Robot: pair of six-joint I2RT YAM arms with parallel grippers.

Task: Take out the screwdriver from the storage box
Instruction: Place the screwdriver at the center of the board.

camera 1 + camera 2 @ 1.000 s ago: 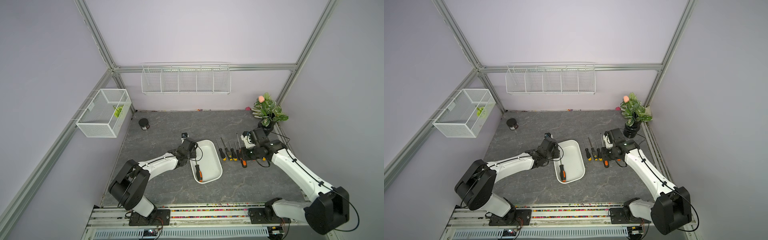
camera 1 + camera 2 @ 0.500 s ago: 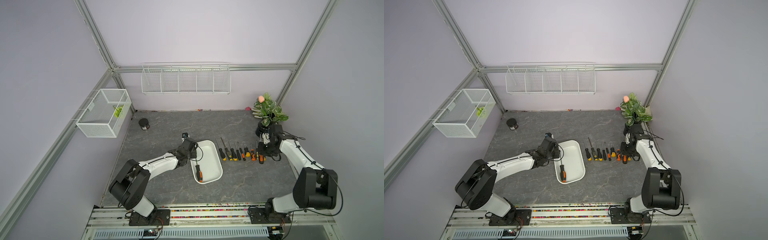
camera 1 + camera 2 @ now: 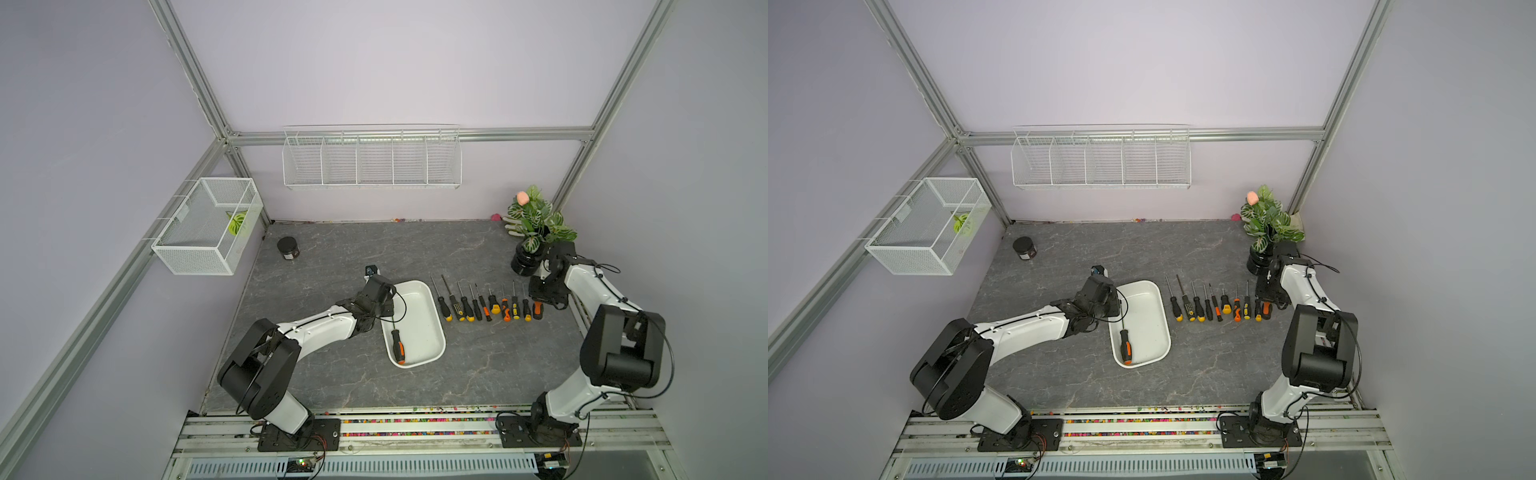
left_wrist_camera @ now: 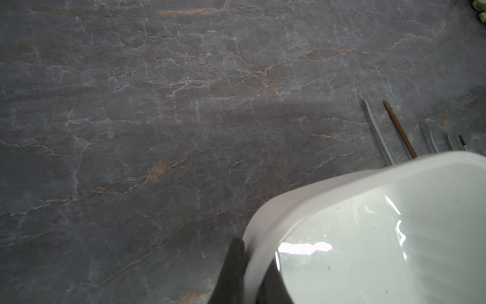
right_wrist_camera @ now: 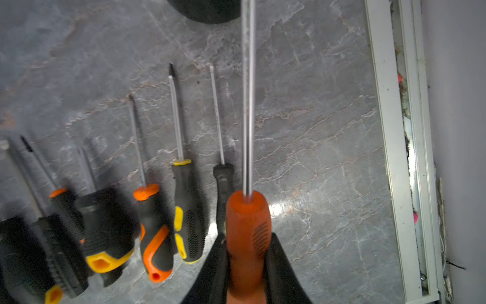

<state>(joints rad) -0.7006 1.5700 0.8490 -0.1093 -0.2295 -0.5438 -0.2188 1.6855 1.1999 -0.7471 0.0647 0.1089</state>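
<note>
Screwdriver (image 5: pixel 248 210) — orange-handled — is clamped in the right gripper (image 5: pixel 248 244) beside the row of screwdrivers (image 3: pixel 484 307); released crooked, it could roll into them. Left gripper (image 4: pixel 253 258) pinches the storage box (image 4: pixel 315 181) rim.

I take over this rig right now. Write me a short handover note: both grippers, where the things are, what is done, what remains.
Left gripper: shut on the rim of the storage box, fingers either side of the wall.
Right gripper: shut on an orange-handled screwdriver, at the end of the row of screwdrivers on the table beside the box; not released.
Done: that row lies outside the box.
Left to do: one black-and-orange screwdriver lies inside the box. Release the held one, then probably fetch that one.
</note>
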